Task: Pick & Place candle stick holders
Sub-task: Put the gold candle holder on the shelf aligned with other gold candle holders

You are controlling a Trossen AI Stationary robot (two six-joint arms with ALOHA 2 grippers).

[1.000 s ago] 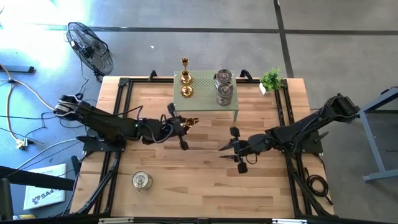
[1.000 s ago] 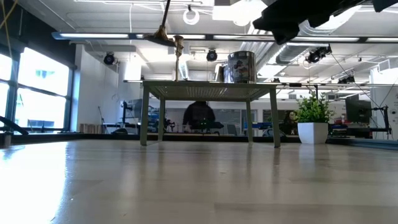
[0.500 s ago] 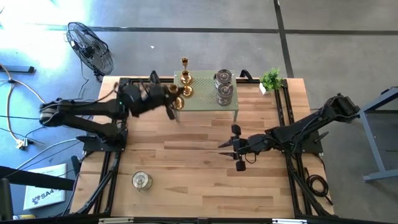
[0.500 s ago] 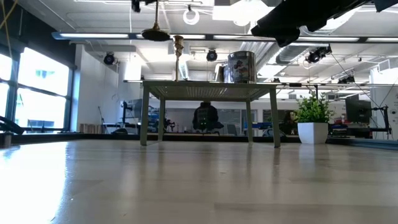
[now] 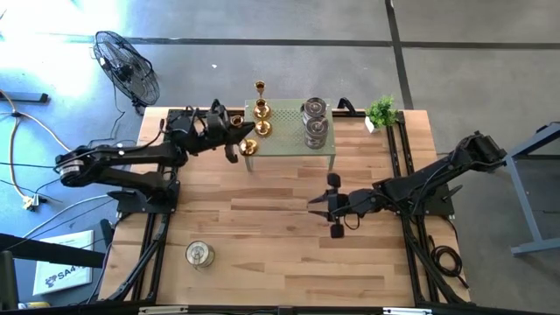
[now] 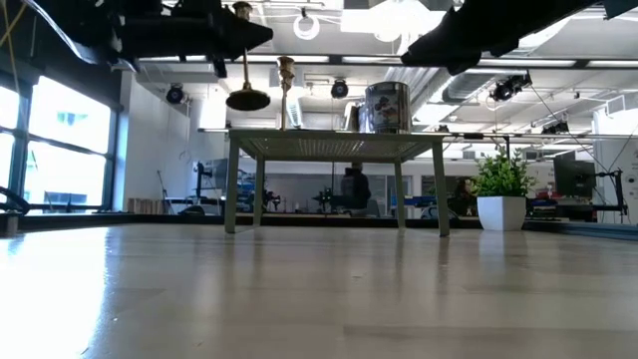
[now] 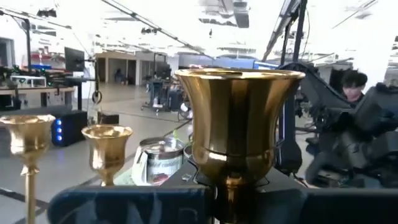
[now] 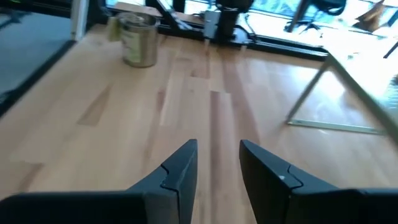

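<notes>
Carrying upright a shiny gold round-based candle stick holder (image 5: pixel 248 146), left jaws clamped on it at the green mesh stand's (image 5: pixel 320 156) edge, best lowered slowly beside two gold holders; right jaws slightly parted, empty.

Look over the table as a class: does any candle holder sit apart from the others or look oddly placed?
No. Only a silver can stands alone near the table's front left, far from the raised green stand holding the candle holders. The left gripper holds a gold holder in the air beside that stand.
</notes>
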